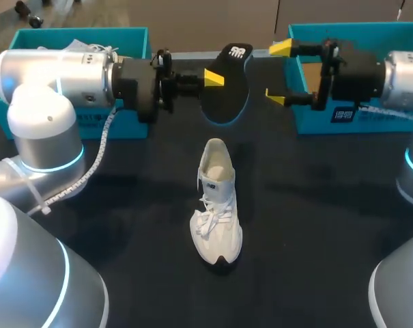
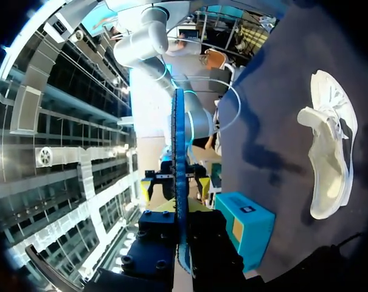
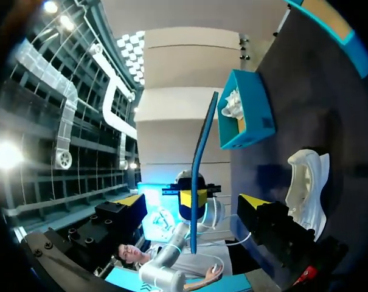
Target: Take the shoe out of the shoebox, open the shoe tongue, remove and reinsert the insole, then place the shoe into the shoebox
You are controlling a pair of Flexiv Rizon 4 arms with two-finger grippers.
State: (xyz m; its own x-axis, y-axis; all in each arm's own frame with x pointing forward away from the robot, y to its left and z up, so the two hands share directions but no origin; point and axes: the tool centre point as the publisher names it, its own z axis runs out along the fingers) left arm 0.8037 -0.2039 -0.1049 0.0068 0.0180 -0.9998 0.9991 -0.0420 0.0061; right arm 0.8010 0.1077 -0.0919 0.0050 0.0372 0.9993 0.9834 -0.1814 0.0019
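shoe (image 1: 216,205) mid-table | insole (image 1: 228,89) behind it, in left tool (image 1: 217,80) | left box (image 1: 127,41) back-left | right box (image 1: 356,31) back-right

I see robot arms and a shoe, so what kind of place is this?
Probably a robot testing lab: over a black table the left gripper holds a flat black insole, the right gripper is open, and a white lace-up sneaker sits near two teal shoeboxes.

The silver left arm (image 1: 56,75) reached in level from the left side. Its yellow-tipped left gripper (image 1: 218,78) was closed on a flat black insole (image 1: 226,99), which lay about level. The silver right arm (image 1: 404,72) lay level opposite to it. The yellow-tipped right gripper (image 1: 278,72) held its fingers wide apart, just beside the insole.
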